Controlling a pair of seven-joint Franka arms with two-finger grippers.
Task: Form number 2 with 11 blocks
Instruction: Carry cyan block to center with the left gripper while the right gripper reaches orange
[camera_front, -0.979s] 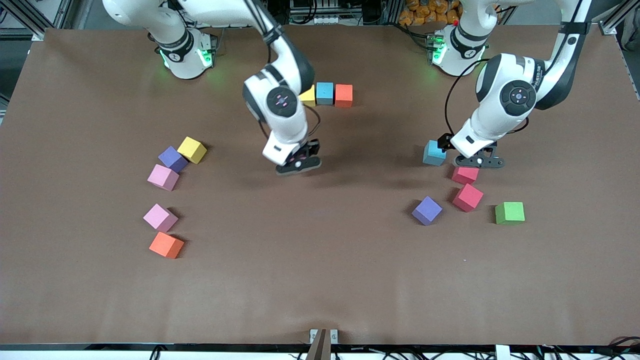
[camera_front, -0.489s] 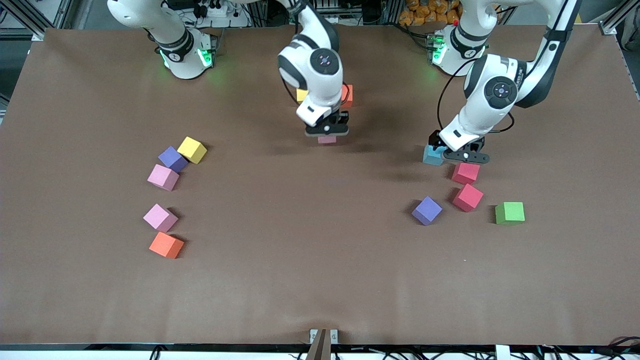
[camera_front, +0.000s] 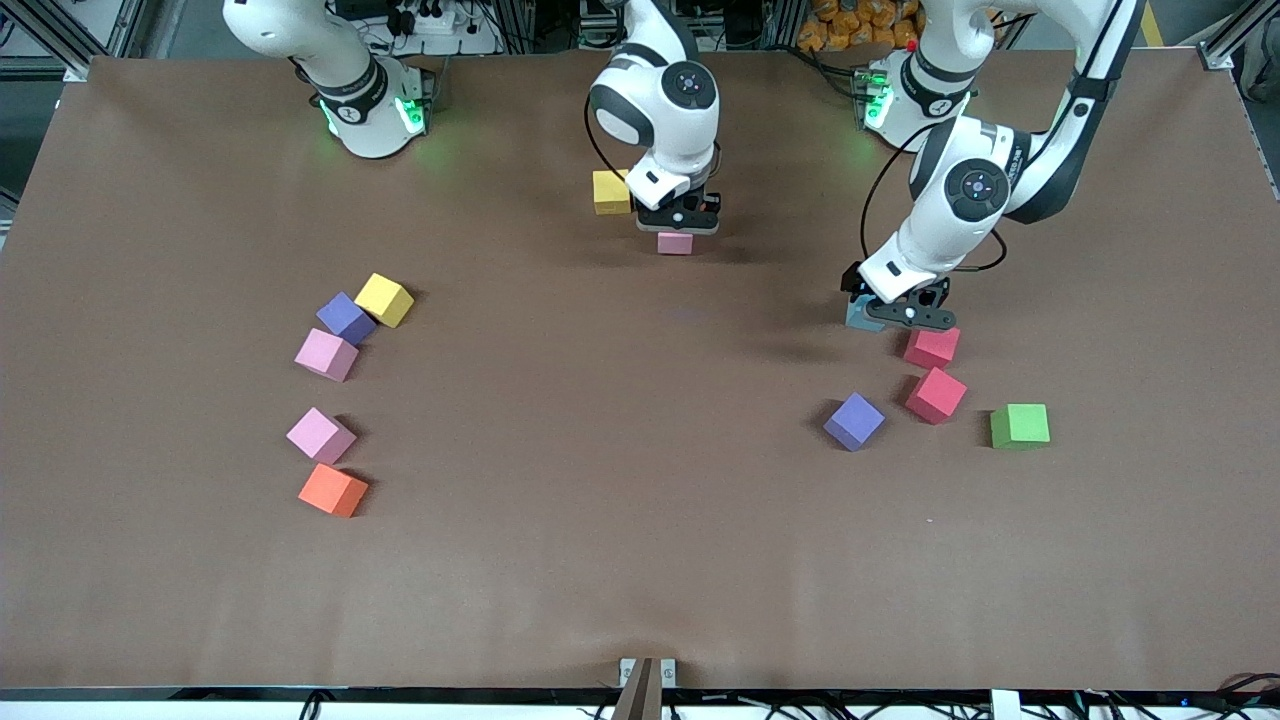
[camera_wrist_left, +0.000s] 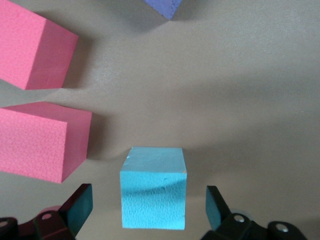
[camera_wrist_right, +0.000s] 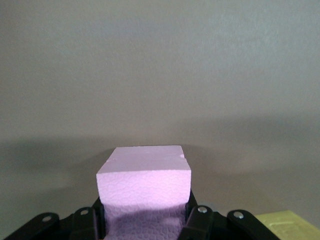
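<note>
From across the table, the right gripper (camera_front: 679, 222) holds a pink block (camera_front: 675, 242) over the brown table (camera_front: 600, 560), beside the yellow block (camera_front: 611, 191). In the left wrist view, the left gripper (camera_wrist_left: 147, 212) stands wide astride a light blue block (camera_wrist_left: 153, 187), red blocks (camera_wrist_left: 37, 140) close beside. The right wrist view shows the pink block clamped squarely.

A green cube (camera_front: 1019, 426) sits on the brown counter (camera_front: 620, 520), at about three o'clock from the counter's middle.
</note>
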